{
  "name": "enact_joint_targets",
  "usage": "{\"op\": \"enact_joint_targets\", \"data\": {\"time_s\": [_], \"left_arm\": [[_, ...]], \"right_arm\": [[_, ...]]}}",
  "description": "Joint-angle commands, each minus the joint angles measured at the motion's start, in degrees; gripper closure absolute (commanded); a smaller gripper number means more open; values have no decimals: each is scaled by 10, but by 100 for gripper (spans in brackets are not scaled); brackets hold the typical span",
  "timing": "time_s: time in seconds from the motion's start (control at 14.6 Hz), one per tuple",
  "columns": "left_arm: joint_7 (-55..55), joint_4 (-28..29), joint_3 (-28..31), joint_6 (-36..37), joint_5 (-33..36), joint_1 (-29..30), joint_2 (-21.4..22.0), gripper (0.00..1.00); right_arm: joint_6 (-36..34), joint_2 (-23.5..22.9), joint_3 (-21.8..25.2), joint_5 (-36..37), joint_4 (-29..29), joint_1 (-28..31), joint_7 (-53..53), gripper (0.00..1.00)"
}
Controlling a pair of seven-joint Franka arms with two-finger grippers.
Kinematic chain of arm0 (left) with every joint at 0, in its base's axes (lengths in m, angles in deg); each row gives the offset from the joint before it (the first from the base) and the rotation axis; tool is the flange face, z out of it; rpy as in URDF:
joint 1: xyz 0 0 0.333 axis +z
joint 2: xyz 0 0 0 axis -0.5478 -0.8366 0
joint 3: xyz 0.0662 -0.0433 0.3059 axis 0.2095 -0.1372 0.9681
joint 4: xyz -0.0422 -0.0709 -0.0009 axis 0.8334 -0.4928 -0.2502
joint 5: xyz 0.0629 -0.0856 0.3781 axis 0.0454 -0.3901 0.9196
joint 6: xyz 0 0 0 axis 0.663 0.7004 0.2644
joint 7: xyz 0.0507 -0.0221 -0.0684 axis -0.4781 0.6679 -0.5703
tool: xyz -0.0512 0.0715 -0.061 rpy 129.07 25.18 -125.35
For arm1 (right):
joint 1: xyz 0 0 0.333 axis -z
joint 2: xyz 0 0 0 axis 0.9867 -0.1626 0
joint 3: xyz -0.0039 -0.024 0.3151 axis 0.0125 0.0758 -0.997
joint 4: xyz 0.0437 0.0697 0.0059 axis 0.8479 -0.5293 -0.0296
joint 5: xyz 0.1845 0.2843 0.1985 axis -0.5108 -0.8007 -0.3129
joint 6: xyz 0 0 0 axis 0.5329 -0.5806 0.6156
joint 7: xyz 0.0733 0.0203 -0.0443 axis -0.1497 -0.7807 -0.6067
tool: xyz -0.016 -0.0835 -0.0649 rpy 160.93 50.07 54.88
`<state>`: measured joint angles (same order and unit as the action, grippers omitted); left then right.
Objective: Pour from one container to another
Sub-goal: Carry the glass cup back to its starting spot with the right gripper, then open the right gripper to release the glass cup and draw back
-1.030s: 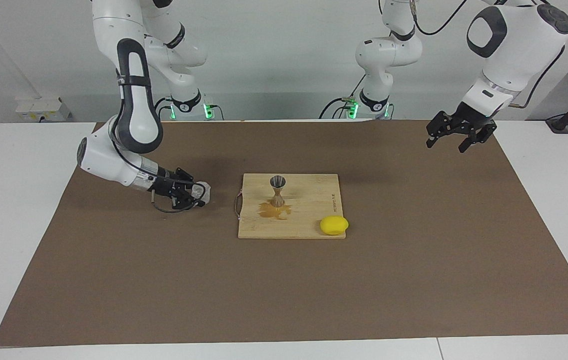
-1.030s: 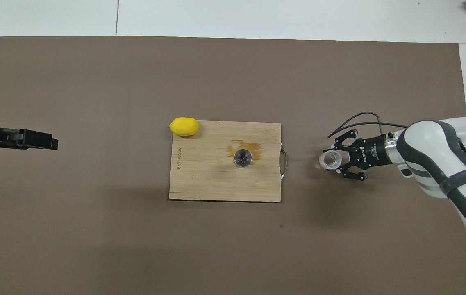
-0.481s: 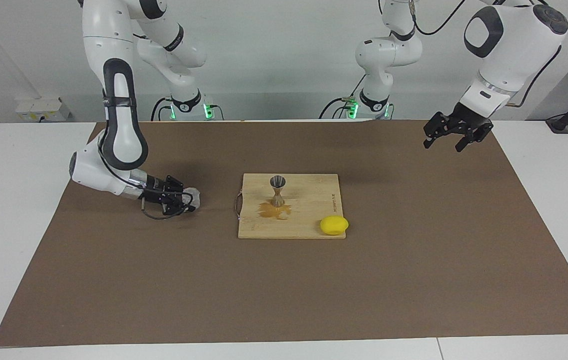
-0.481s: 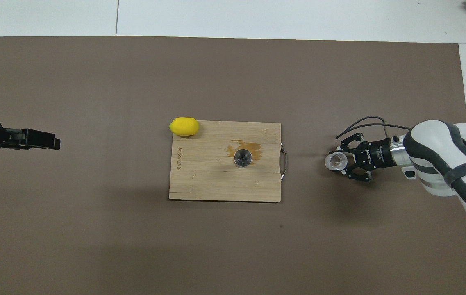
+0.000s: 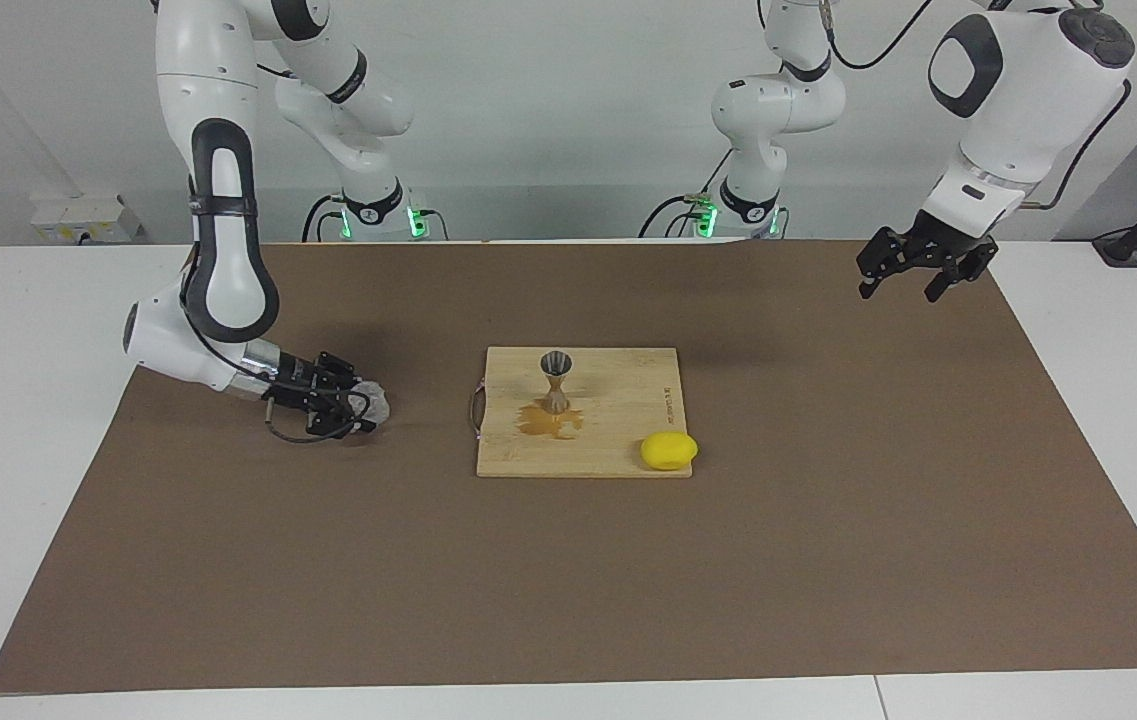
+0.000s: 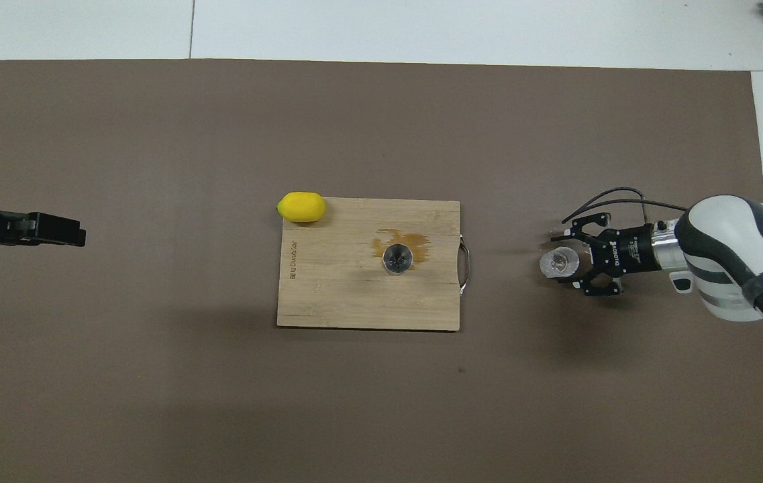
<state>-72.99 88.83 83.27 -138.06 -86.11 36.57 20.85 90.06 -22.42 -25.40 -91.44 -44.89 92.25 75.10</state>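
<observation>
The white bench (image 5: 28,400) carries a brown mat (image 5: 828,550) with a wooden cutting board (image 6: 327,295) at its centre. Clock directions follow the overhead view. At nine o'clock from the board, the waiting left gripper (image 5: 913,280) hangs open over the mat. At three o'clock, the right gripper (image 6: 566,263) sits low around the glass tumbler (image 6: 559,263); I cannot tell whether it grips or has let go. A lemon (image 6: 301,206) lies at the board's eleven o'clock corner. The jigger (image 5: 555,380) stands upright on the board, with an amber puddle (image 6: 402,239) at its twelve o'clock.
</observation>
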Motion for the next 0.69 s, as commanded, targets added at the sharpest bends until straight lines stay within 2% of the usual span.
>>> {"op": "enact_joint_targets", "data": {"time_s": [0.0,0.34,0.62], "left_arm": [[-13,4,1,-5,17,-4,9,0],[-12,-28,7,-6,17,-4,-9,0],[-13,-40,10,-8,17,-12,-19,0]], "right_arm": [[-2,39,-4,15,-2,4,2,0],[-9,103,-6,159,7,-4,-14,0],[-9,151,-7,284,18,-51,-90,0]]}}
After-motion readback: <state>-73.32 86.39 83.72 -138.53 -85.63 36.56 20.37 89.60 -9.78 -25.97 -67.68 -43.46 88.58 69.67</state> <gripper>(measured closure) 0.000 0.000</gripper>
